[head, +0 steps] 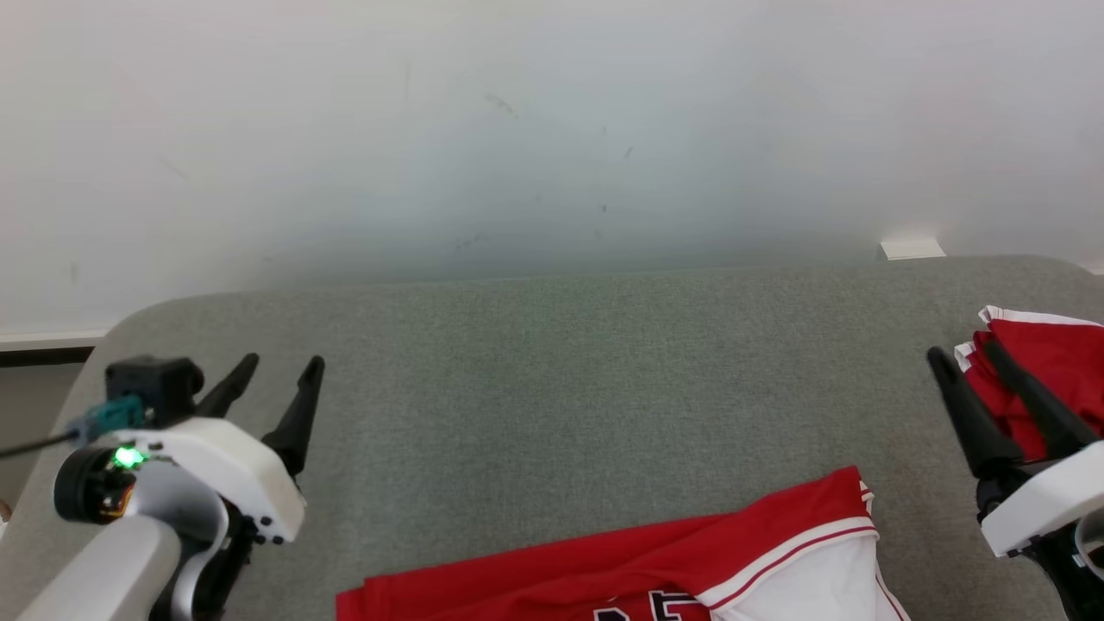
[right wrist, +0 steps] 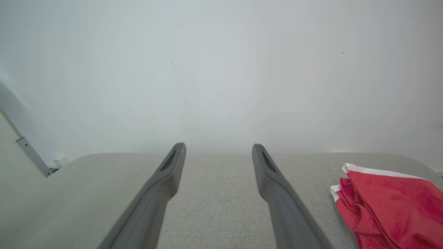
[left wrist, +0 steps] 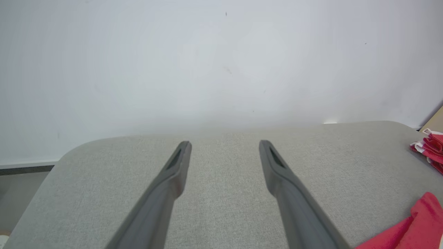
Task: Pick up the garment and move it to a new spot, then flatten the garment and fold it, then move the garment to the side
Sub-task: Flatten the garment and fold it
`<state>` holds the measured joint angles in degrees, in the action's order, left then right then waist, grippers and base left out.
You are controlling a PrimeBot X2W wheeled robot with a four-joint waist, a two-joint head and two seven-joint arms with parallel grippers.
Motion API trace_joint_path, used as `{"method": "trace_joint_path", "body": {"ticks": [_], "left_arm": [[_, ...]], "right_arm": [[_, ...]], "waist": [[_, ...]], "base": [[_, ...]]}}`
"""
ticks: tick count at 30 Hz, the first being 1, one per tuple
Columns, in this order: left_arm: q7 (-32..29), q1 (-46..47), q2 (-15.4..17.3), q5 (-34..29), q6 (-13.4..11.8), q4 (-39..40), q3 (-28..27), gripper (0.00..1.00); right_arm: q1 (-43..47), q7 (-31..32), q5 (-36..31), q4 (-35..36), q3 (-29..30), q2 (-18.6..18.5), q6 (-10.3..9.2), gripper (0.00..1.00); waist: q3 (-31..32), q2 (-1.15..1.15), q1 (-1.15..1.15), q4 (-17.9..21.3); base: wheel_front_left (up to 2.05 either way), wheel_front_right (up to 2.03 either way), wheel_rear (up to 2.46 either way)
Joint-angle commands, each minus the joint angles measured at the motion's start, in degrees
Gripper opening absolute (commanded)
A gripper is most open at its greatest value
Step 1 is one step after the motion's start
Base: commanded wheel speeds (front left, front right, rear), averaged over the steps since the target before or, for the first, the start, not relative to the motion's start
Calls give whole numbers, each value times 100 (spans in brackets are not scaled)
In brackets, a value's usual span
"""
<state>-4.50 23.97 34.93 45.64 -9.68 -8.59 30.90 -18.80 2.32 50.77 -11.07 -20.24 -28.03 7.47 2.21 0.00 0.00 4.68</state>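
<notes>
Fingers apart on left gripper (head: pixel 285 360) and right gripper (head: pixel 963 349); nothing held.
Red-and-white garment (head: pixel 690 561) lies at the near edge of the grey table (head: pixel 552 388), between the 2 grippers, touching neither; folded red cloth (head: pixel 1044 362) behind the right gripper's fingers.

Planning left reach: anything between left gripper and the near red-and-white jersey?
No. In the head view, bare grey fabric surface runs between the left gripper and the red-and-white jersey.

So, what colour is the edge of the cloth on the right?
White edge on red cloth; best in right wrist view.
</notes>
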Motion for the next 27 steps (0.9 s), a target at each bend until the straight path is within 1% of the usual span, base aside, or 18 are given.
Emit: {"method": "trace_joint_path", "body": {"ticks": [1,5,9,12,14,16,19,21,24,27], "left_arm": [[229,-171,2,-136,-106,102,-84,100],[827,-595,-7,-287,-420,442,-228,100],[1372,-1029,-58,-487,-766,761,-317,100],[1691,-1337,-120,-610,-1023,954,-425,100],[1849,-1567,-246,-660,-1158,1063,-535,100],[1923,-1792,-408,-697,-1240,1182,-677,100],[1965,-2065,-627,-976,-1256,1327,-866,100],[1961,-2268,-899,-1205,-1204,1411,-1026,100],[1963,-2521,-1204,-1610,-960,1369,-1204,100],[1964,-2706,-1571,-1811,-682,1253,-1453,100]], "right_arm": [[171,-151,-298,40,220,89,2,100],[594,-555,-1062,227,1085,548,2,100],[1123,-754,-1514,508,1766,1037,2,100],[1497,-806,-1744,743,2040,1339,2,100],[1730,-764,-1843,862,2096,1452,2,100],[1932,-711,-1880,904,2129,1537,2,100],[2178,-703,-1932,845,2161,1676,2,100],[2299,-710,-2026,737,2159,1707,2,100],[2410,-716,-2102,484,2038,1820,2,100],[2436,-726,-2155,157,1988,1834,2,100]], "waist": [[0,0,0,-9],[-2,0,0,-40],[-9,0,0,-80],[-27,0,0,-112],[-41,0,0,-117],[-58,0,0,-123],[-87,0,0,-142],[-109,0,0,-149],[-132,0,0,-134],[-140,0,0,-138]], "base": [[0,0,0],[0,0,0],[0,0,0],[0,0,0],[0,0,0],[0,0,0],[0,0,0],[0,0,0],[0,0,0],[0,0,0]]}}
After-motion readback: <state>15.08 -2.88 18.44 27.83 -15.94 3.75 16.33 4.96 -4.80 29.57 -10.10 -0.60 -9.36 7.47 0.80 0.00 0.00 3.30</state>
